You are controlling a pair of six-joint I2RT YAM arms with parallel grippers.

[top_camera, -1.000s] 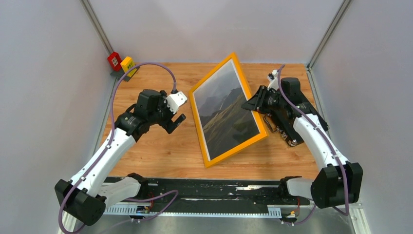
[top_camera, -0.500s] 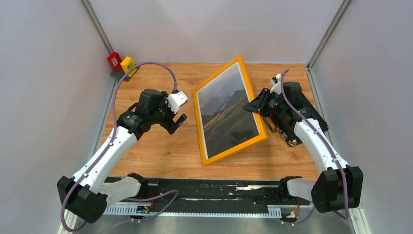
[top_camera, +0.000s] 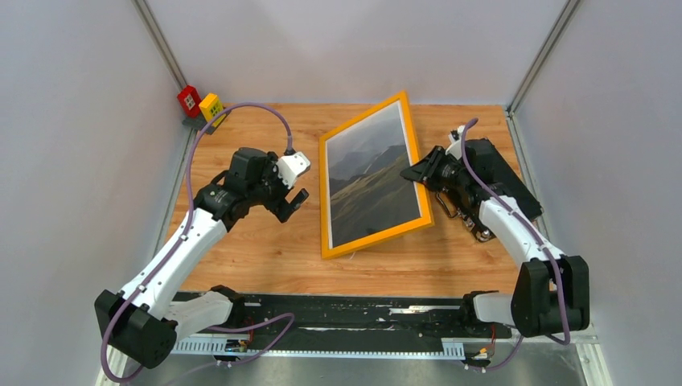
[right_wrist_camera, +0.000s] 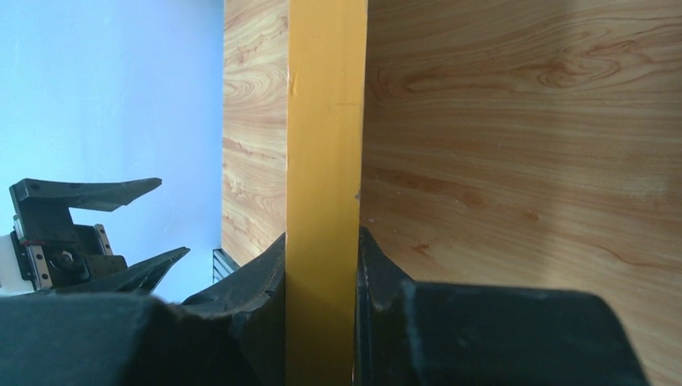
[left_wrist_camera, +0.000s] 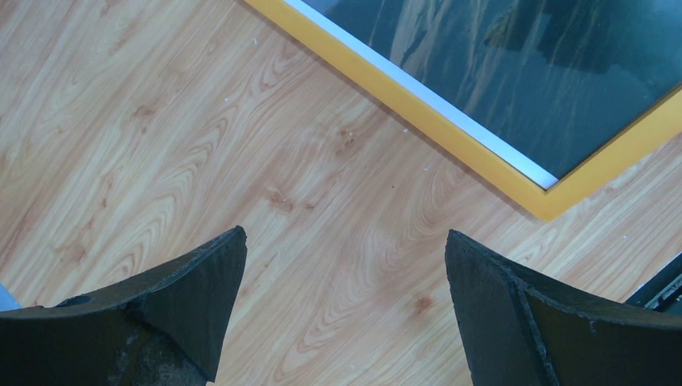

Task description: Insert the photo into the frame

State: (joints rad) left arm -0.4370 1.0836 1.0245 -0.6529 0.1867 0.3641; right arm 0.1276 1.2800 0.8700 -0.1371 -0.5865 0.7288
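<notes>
The frame (top_camera: 325, 193), orange-yellow, stands tilted on the table's middle, its left edge down and its right edge raised. The photo (top_camera: 371, 177) of dark mountains sits inside it behind the pane. My right gripper (top_camera: 420, 171) is shut on the frame's right edge; in the right wrist view the orange edge (right_wrist_camera: 324, 161) runs between both jaws. My left gripper (top_camera: 294, 201) is open and empty, just left of the frame. In the left wrist view its fingers (left_wrist_camera: 193, 281) hang over bare wood, and the frame's corner (left_wrist_camera: 547, 205) with the photo's white border shows at upper right.
A black case with metal handles (top_camera: 482, 193) lies under my right arm at the table's right. A red block (top_camera: 189, 100) and a yellow block (top_camera: 211, 105) sit at the back left corner. A black rail (top_camera: 346, 310) runs along the near edge.
My right gripper has swung the frame's top to the right and lowered it, so the frame's lower left corner slid leftwards. My left gripper has stayed open and nearly still.
</notes>
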